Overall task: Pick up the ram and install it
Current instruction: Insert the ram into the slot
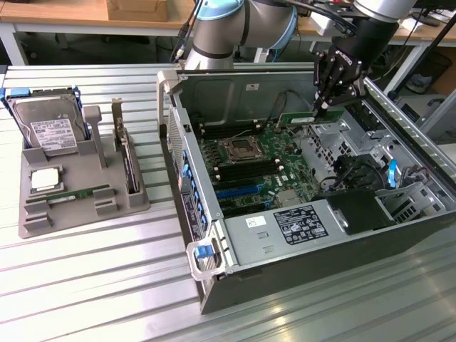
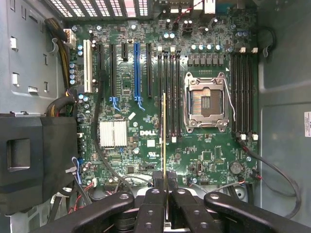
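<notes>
Surface: ribbed metal table, with wooden benches behind it.
Case: open computer case lying on its side, motherboard facing up.
Gripper: the gripper is clamped on the ram, pinching it near the middle.
Ram position: held over the far edge of the motherboard, near the case's back wall. In the wrist view it shows edge-on, running parallel to the memory slots beside the empty processor socket.
Obstacles: a metal drive cage sits just beside the gripper. Thin cables cross the board by the socket, and a black shroud covers one corner.
Tray: grey tray at the exterior view's left holds a hard drive, a processor chip, a second stick and an expansion card.
</notes>
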